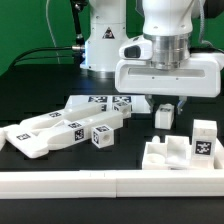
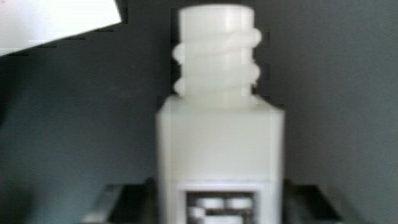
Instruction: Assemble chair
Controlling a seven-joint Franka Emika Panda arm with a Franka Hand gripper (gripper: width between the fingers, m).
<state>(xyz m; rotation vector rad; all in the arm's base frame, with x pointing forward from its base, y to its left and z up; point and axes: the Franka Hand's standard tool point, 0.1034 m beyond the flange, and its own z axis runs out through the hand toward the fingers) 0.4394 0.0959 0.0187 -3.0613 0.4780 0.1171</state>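
My gripper (image 1: 164, 107) hangs above the table at the exterior view's right and is shut on a white chair leg (image 1: 163, 116), which lies between the fingers. In the wrist view the leg (image 2: 222, 120) fills the middle: a square body with a marker tag near the jaws and a threaded peg at its far end. The dark fingers (image 2: 135, 200) press both its sides. The slotted seat block (image 1: 178, 156) lies in front of and below the held leg. Several other tagged white chair parts (image 1: 60, 130) lie at the left.
A tagged white block (image 1: 203, 138) stands right of the seat block. The long plain white border rail (image 1: 100, 184) runs along the front. The robot base (image 1: 103, 45) is behind. A white corner of something (image 2: 54, 25) shows in the wrist view.
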